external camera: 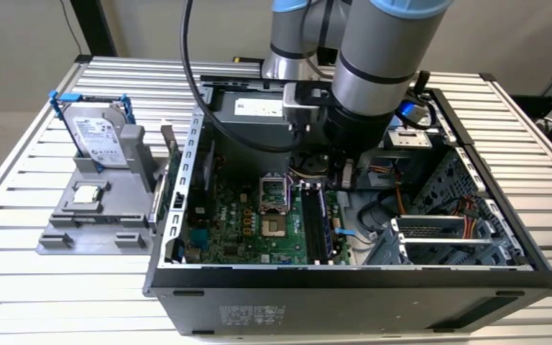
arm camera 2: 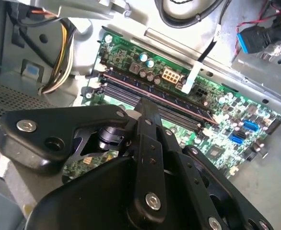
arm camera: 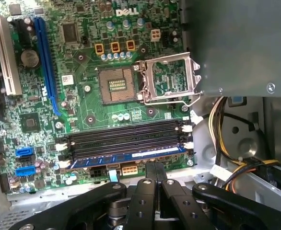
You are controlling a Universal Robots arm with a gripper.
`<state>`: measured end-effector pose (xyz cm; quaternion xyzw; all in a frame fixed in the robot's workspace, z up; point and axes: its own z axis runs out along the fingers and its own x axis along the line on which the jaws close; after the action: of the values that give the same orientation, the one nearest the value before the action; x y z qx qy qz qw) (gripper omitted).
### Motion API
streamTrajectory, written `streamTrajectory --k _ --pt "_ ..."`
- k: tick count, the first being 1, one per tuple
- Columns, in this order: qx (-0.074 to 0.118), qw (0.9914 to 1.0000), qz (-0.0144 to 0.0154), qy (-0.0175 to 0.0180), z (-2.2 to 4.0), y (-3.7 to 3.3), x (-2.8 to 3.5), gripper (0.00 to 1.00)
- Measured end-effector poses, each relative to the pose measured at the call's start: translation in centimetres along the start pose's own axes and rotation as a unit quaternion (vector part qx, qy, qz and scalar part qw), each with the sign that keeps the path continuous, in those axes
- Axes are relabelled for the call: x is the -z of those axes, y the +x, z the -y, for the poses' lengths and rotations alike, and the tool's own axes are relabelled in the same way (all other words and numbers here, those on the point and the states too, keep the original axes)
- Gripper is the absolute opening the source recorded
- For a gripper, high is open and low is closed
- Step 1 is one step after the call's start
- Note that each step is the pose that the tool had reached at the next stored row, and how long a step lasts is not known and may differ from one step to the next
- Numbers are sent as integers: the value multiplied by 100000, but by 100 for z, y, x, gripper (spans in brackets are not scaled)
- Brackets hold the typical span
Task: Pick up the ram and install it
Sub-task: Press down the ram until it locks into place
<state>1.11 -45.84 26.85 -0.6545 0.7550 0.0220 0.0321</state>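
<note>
Ram: a thin, blue-edged board stick (arm camera: 126, 158), standing on edge in the outermost of the black memory slots (arm camera: 126, 136), the one nearest the gripper; in the exterior view this bank lies at lower centre, inside the case.
Jaws: pressed together with nothing between them, the gripper (arm camera: 155, 165) poised just beside the ram's long edge; contact cannot be told.
Step in hand: by my judgement the ram is placed in its slot and the work is at seating it.
What seating calls for: probably a straight, even push along the top edge until the white end latches (arm camera: 188, 128) close; a skewed push could bend so thin a board.
Motherboard: green, flat, crowded with small components (arm camera: 83, 96); its processor socket (arm camera: 115, 85) is bare, the shiny metal frame (arm camera: 171, 79) swung open.
Case: black sheet-metal tower (external camera: 353, 277) lying open-side up on a ribbed table (external camera: 26, 215).
Holder: grey plastic stand at the exterior view's left, bearing a silver hard drive (external camera: 94, 136).
</note>
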Motion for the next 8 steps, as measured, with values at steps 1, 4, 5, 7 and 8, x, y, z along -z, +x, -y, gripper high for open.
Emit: streamTrajectory --k 1,4,5,7,8 --pt "516 99999 -6 -42 0 1 -2 0" --pt "1913 99982 -5 -140 0 4 -8 0" --pt "2211 99975 -14 -162 1 7 -11 0" --pt "2356 99972 -195 -149 2 20 -20 0" --pt "2367 99971 -531 -113 3 29 -21 0"
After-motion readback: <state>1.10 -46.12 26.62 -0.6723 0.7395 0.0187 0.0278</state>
